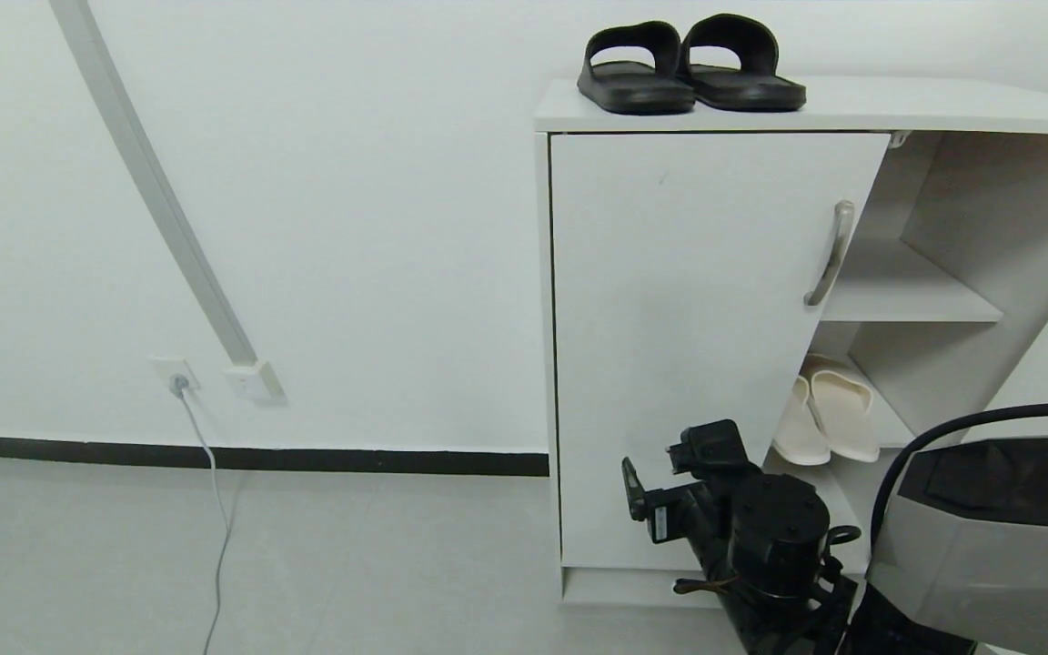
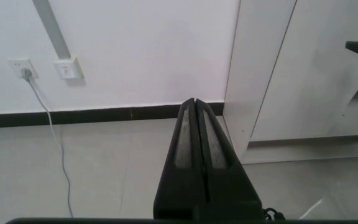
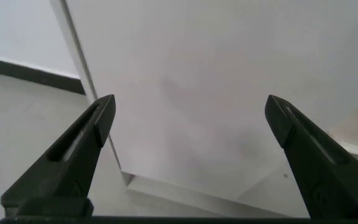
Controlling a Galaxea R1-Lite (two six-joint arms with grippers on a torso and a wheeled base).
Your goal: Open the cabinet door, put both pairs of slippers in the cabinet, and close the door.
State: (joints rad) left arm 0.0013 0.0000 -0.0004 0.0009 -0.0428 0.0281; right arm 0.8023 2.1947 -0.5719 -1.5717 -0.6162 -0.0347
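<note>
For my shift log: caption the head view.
Cabinet door ajar; white slippers shelved, black slippers on top; open right gripper faces door.

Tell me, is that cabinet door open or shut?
Open. The door stands swung out, and past its handle the inner shelves and a white pair of slippers show.

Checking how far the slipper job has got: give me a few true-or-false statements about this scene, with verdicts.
1. The black slippers sit on top of the cabinet. True.
2. The cabinet door is fully shut. False: it stands open.
3. The cream slippers lie on a shelf inside the cabinet. True.
4. The right gripper is shut on a slipper. False: it is open and empty, facing the door.
5. The left gripper is open. False: it is shut.
</note>
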